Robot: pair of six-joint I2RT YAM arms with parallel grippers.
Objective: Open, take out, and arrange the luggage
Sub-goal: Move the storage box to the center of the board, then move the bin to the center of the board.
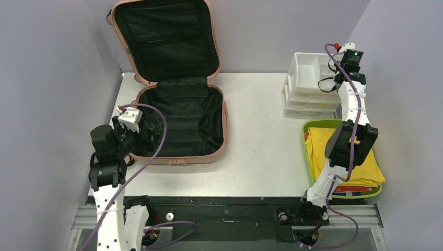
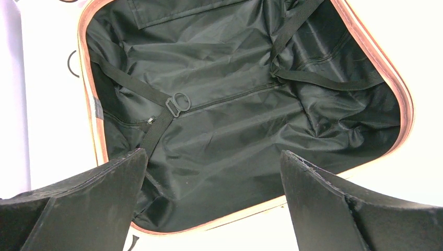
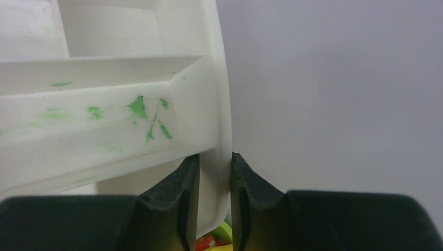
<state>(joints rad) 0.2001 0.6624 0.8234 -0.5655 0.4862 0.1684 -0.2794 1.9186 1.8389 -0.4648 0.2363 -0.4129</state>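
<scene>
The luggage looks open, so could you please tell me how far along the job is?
Done: the luggage lies open, only black lining showing. In hand: the right claw straddles the white organizer's wall. Left: placing it, apparently; the left claw hovers open.

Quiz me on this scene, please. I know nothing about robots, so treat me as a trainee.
1. True or false: the luggage has folded clothes inside.
2. Which thing does the right claw straddle? A) a wall of the white organizer; B) a suitcase strap; C) a wheel.
3. Is the left claw open or shut, and what is it over?

Key:
1. False. Only black lining and loose straps show.
2. A.
3. Open, over the luggage's lower half.
</scene>
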